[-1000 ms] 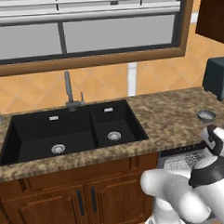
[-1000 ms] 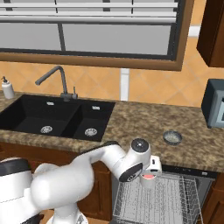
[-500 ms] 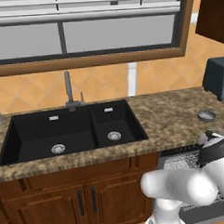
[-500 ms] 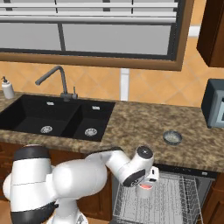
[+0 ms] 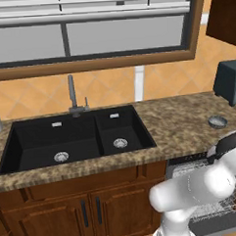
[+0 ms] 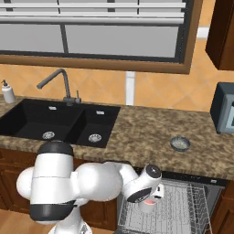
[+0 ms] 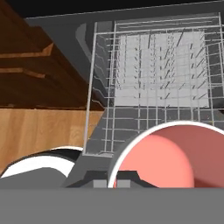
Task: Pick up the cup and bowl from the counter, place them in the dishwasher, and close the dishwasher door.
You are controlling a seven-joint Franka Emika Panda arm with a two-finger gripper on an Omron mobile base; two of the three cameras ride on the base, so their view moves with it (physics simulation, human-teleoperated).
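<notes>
Left base view: my arm [image 5: 202, 189] crosses the frame at 4 o'clock, bent down over the pulled-out rack of the dishwasher [image 5: 213, 210] under the counter [image 5: 184, 126]. The bowl [image 5: 217, 121], small and grey, sits on the granite at 3 o'clock, near the toaster [image 5: 229, 82] and not yet collected. The black sink [image 5: 74, 142] lies at 9 o'clock of centre. Right base view: the gripper [image 6: 148, 201] hangs low at 5 o'clock over the wire rack [image 6: 183, 215], a pink-red thing showing under the wrist; I read that as the cup [image 6: 149, 201], carried down there so it can be set among the tines. The bowl [image 6: 180, 143] rests on the counter at 3 o'clock, well apart from the hand. Hand view: the cup [image 7: 164, 157] takes the 5 o'clock corner, white rim, pink inside, mouth toward the lens, so the fingers are clenched on its wall. Beyond it, at 12 o'clock, the rack [image 7: 153, 74] stands open, with wooden cabinets [image 7: 30, 65] at 10 o'clock. My judgement: 1 item is near placement; bowl and door remain.
</notes>
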